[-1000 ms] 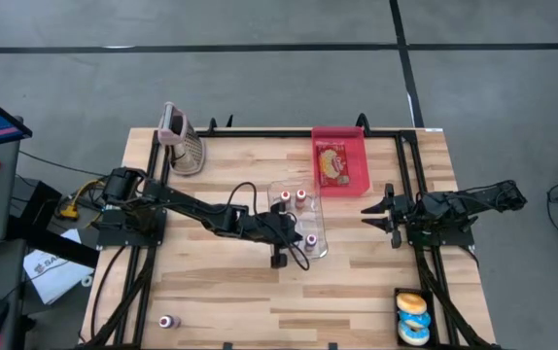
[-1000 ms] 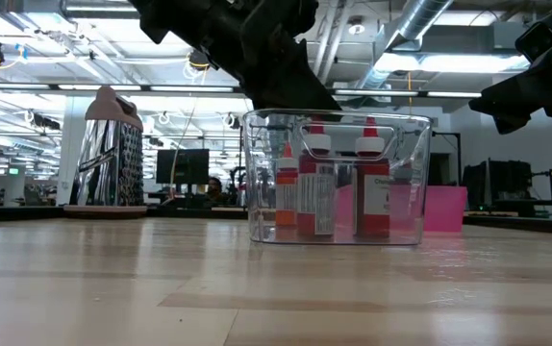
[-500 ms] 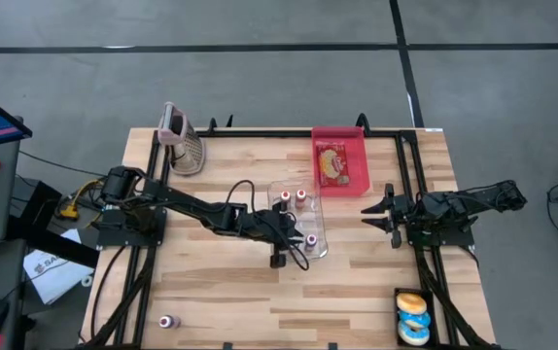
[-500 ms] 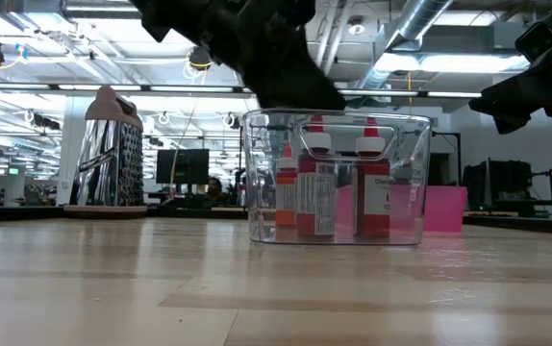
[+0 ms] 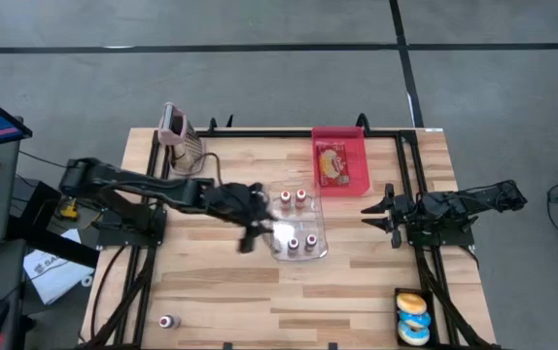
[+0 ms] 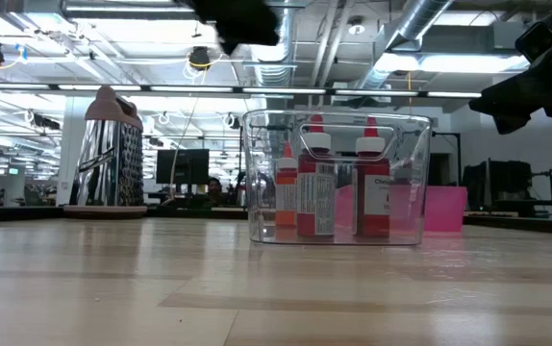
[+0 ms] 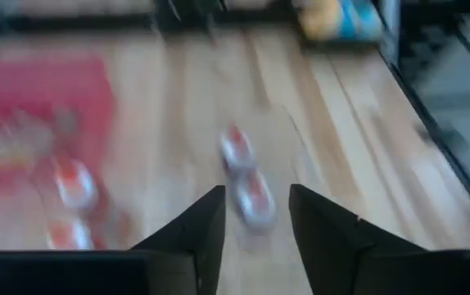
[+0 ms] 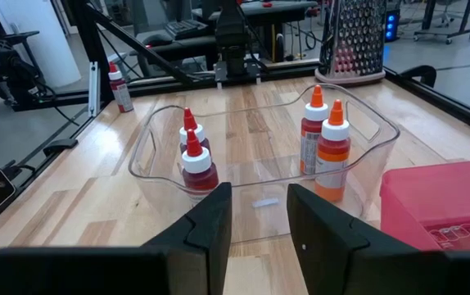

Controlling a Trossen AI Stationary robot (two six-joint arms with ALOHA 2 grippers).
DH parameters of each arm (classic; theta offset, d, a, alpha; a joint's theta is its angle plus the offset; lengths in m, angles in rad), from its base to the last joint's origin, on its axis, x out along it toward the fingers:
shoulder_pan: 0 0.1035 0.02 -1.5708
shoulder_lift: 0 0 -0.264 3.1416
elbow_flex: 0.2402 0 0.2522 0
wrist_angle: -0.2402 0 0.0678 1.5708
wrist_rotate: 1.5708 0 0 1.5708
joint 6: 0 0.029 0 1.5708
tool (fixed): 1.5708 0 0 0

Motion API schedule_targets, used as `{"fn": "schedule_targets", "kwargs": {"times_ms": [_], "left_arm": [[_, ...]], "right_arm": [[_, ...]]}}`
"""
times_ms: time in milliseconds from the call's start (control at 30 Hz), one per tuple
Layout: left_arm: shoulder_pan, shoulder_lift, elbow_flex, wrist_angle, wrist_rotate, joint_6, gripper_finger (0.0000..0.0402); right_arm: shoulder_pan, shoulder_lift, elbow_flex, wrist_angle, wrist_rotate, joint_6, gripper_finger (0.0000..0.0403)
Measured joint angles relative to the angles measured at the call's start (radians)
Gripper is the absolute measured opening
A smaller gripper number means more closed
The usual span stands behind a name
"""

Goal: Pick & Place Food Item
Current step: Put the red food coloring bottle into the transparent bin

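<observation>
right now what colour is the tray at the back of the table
Pink-red; the tray shows best in the high view.

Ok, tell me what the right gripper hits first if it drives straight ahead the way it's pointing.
Most likely the clear bin holding four red sauce bottles. The right gripper points across the table at its near wall, with only bare wood between, though the exact height is hard to judge.

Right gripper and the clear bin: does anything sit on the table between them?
No. In the high view only bare wood separates the right gripper from the clear bin; the right wrist view agrees.
</observation>
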Motion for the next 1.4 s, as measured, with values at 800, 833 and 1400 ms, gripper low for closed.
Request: {"fn": "schedule_targets", "kwargs": {"times_ms": [800,833,1400], "left_arm": [[-0.783,-0.182,-0.001,-0.718,0.131,-0.848,0.0221],[-0.813,-0.177,-0.001,-0.711,0.136,-0.881,0.0221],[-0.984,-0.048,0.017,-0.651,0.058,-1.049,0.0219]], "right_arm": [[0.000,0.000,0.000,0.000,0.000,0.000,0.0113],[0.000,0.000,0.000,0.000,0.000,0.000,0.0113],[0.000,0.000,0.000,0.000,0.000,0.000,0.0113]]}}
